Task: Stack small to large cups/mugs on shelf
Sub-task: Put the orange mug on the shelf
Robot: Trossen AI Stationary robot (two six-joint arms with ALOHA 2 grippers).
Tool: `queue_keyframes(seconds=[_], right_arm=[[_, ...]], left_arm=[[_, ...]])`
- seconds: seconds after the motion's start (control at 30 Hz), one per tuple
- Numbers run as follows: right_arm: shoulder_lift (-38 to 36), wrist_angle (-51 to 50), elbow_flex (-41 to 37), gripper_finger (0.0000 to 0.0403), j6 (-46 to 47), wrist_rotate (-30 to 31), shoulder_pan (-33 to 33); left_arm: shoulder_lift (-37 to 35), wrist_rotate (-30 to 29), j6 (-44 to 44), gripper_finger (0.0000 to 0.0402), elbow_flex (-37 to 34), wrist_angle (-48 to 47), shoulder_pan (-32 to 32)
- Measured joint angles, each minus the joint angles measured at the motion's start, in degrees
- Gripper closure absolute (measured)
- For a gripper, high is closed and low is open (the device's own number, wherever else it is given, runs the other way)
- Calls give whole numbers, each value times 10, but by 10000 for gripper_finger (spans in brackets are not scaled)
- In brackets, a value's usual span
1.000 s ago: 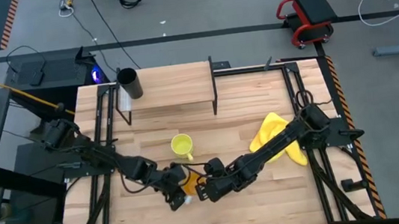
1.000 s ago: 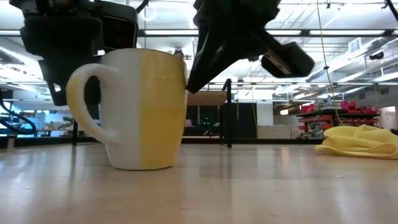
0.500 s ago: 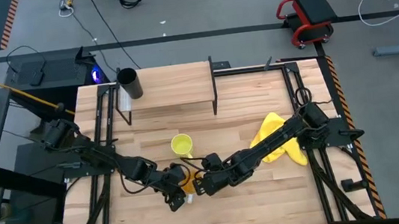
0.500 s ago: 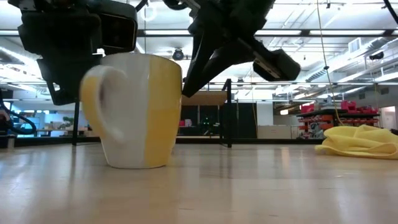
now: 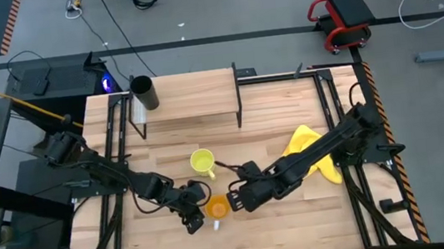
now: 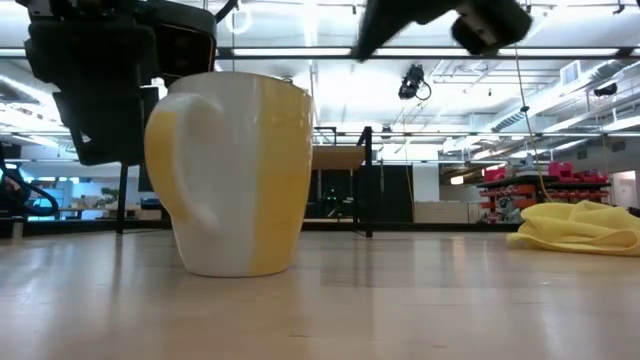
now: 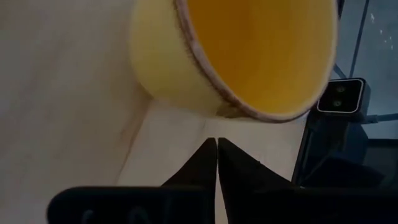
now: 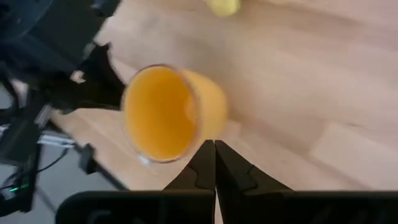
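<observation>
The orange cup [image 5: 217, 206] with a pale base stands upright on the tabletop near the front edge; it stands large in the left half of the low view [image 6: 240, 170]. My left gripper [image 5: 201, 216] is shut just left of it, its tips [image 7: 216, 142] a little short of the cup's wall [image 7: 180, 81]. My right gripper [image 5: 232, 200] is shut and raised above the cup's right side [image 8: 214, 144]. The yellow-green cup [image 5: 202, 161] stands on the table farther back. The black cup [image 5: 143, 90] stands on the left end of the shelf [image 5: 194, 96].
A crumpled yellow cloth [image 5: 309, 152] lies at the table's right, under the right arm. The shelf's black legs [image 5: 240, 110] stand at the far middle. Bare wood lies between the shelf and the cups and along the front edge.
My right gripper has lifted up and away from the orange cup, drawing back toward the table's right. The cup has slid a little toward the near edge and turned about upright, its handle swinging round in the low view.
</observation>
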Motion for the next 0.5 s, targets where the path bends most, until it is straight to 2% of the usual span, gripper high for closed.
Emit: queue_keyframes(seconds=[0.3,0.4,0.5], right_arm=[[-32,16,0,398,0,-17,4],[-31,46,0,397,-52,-48,1],[-29,89,0,391,-101,-40,-2]], left_arm=[[-23,2,5,386,0,-51,1],[-44,2,6,391,0,-69,1],[-67,-9,8,390,0,-104,1]])
